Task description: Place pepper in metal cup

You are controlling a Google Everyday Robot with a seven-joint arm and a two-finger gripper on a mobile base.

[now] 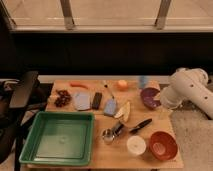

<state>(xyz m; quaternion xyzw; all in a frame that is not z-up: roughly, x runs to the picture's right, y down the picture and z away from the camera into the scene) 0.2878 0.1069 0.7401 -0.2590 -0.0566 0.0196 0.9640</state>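
We see the pepper (pixel 79 85) lying well apart from the metal cup (pixel 107 135), behind it and to the left. The gripper (pixel 165 102) hangs behind the metal cup to the right, its fingers spread and holding nothing.

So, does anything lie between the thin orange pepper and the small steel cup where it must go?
Yes: a grey-blue flat pad and a dark rectangular block lie on the wooden table between the pepper and the cup; both are low. The tool hangs at the table's right edge, by the purple bowl.
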